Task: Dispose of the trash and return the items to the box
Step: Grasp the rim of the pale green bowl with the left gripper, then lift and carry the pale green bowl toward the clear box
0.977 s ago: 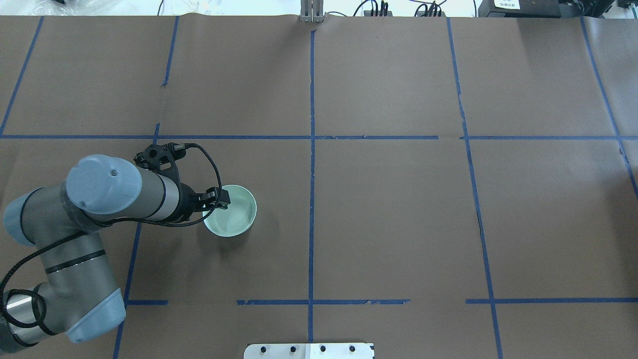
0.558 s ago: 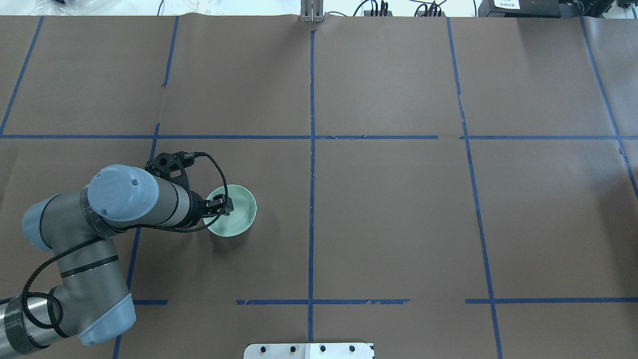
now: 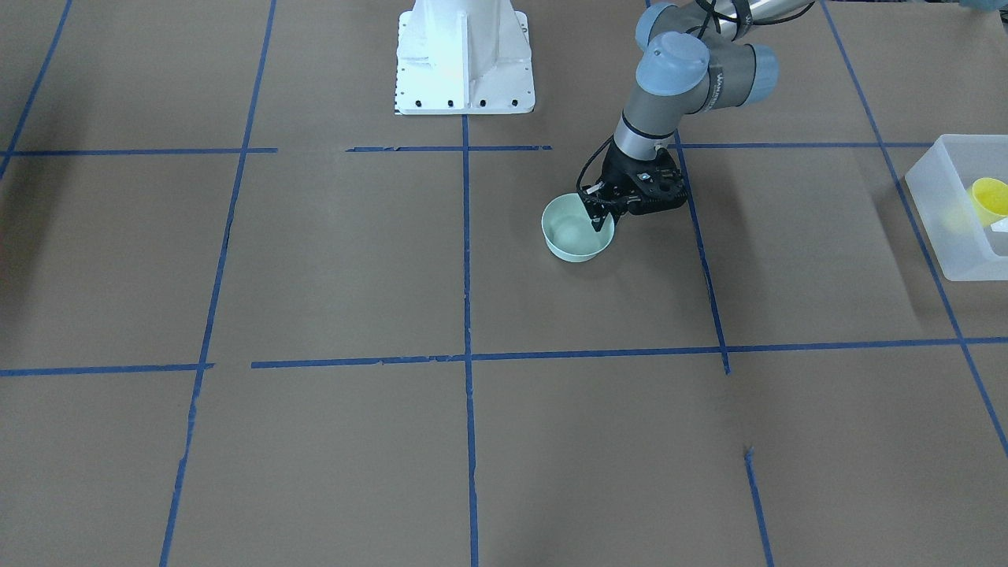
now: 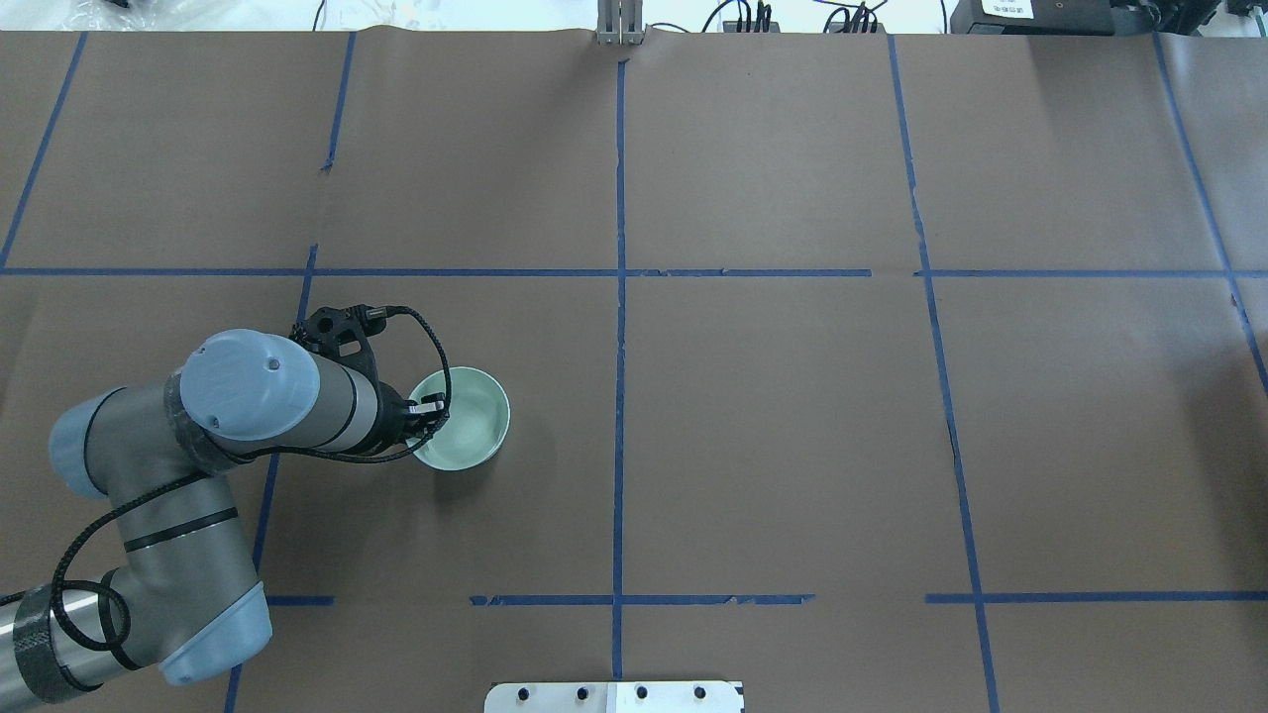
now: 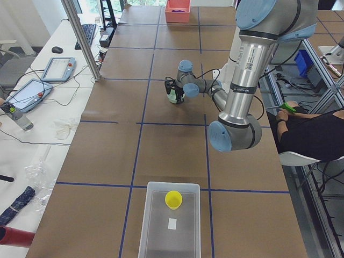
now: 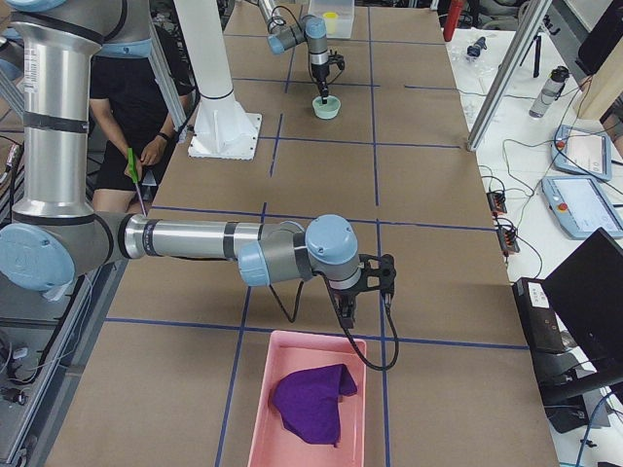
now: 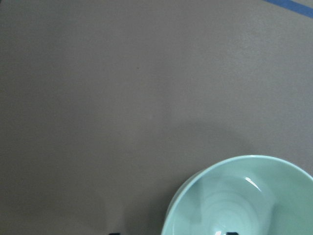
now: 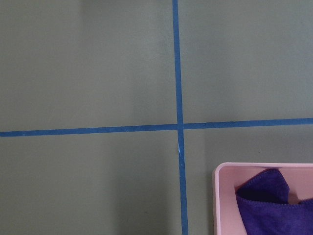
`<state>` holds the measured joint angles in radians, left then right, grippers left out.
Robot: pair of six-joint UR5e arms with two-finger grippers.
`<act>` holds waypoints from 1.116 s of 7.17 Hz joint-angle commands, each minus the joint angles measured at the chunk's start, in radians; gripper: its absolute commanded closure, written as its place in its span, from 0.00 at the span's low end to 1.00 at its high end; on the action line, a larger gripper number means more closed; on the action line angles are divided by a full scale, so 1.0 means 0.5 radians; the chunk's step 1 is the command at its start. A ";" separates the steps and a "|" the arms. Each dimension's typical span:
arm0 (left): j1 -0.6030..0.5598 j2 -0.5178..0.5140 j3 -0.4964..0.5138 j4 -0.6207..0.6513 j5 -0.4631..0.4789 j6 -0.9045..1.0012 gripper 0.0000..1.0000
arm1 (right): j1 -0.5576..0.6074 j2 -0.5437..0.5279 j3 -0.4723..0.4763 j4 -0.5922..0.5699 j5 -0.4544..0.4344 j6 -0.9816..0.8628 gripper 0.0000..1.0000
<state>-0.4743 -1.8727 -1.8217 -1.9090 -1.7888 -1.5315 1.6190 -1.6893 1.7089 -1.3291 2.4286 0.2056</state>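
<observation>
Brown-papered table (image 4: 792,446) stretching wide to the right of pale green bowl (image 4: 475,436), left gripper (image 4: 436,406) fingers spread astride its frame-left rim, right gripper (image 6: 348,313) near pink tray (image 8: 217,196) edge, finger spacing impossible to tell

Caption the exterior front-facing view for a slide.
Left gripper poised at the rim of a pale green bowl; the yellow cup sits in the translucent bin at frame right.

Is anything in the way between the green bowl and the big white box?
No, nothing visible. Between the green bowl and the white box there is only bare brown table with blue tape lines. The left end effector sits at the bowl's rim, on the side toward the box.
</observation>
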 commanded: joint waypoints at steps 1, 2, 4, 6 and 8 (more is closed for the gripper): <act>-0.002 -0.001 -0.014 0.001 -0.012 0.010 1.00 | -0.026 0.001 0.003 -0.002 0.027 -0.003 0.00; -0.042 0.012 -0.084 0.008 -0.027 0.020 1.00 | -0.026 -0.002 0.003 0.001 0.033 -0.003 0.00; -0.359 0.012 -0.295 0.255 -0.296 0.178 1.00 | -0.108 -0.027 -0.021 -0.002 -0.003 -0.021 0.00; -0.603 0.042 -0.357 0.360 -0.404 0.515 1.00 | -0.182 -0.003 -0.046 0.001 -0.180 -0.006 0.00; -0.945 0.177 -0.321 0.363 -0.615 1.108 1.00 | -0.182 0.034 -0.040 -0.011 -0.151 0.000 0.00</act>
<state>-0.8415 -1.8214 -1.9928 -1.7312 -2.0263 -1.1496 1.5299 -1.6795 1.6876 -1.3302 2.3508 0.2033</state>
